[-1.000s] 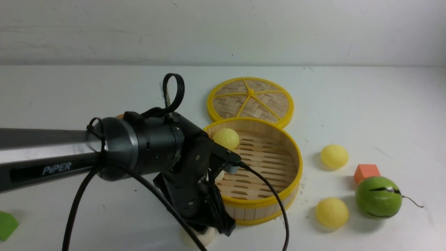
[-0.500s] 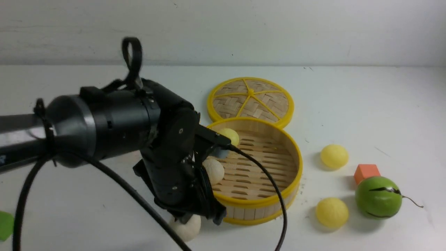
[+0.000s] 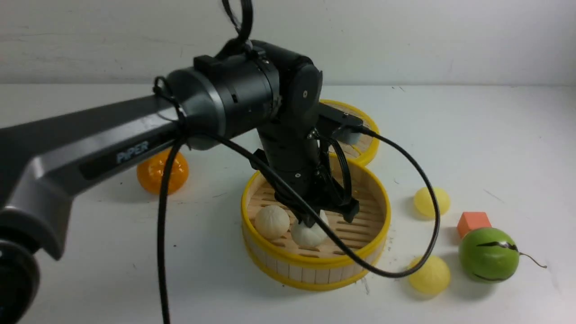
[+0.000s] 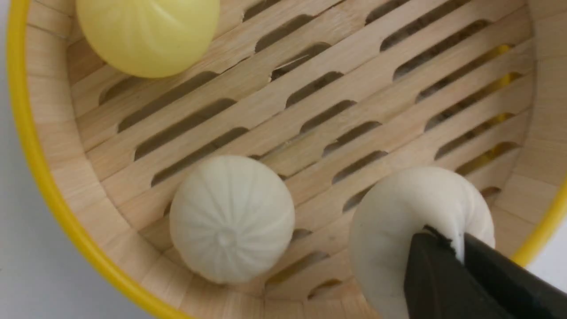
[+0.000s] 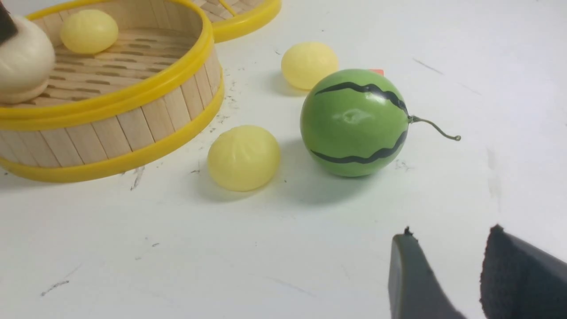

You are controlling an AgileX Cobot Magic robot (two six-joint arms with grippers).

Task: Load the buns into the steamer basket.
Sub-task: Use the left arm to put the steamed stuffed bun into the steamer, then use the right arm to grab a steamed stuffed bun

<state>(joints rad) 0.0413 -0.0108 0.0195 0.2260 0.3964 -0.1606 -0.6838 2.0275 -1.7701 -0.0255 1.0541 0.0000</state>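
Your left gripper (image 4: 455, 243) is in the basket (image 3: 315, 271) now, pinching a white bun (image 4: 398, 212) so tight it may stick, while your right gripper (image 5: 449, 237) gapes empty.

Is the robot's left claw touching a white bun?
Touching. The left wrist view shows the left gripper pinched shut on the top of one white bun inside the basket.

On the table (image 3: 495, 135), centre: steamer basket (image 3: 315, 272), lid (image 3: 371, 153) just behind it. In the basket: first bun (image 3: 271, 222) by the left wall, second bun (image 3: 310, 235) just right of it, third bun (image 4: 148, 33) nearer the back wall. Right of the basket: far bun (image 3: 425, 201), with near bun (image 3: 434, 279) before it. Melon (image 3: 488, 254) just right of the near bun; cube (image 3: 473, 222) behind the melon. Orange (image 3: 175, 175) well left of the basket.
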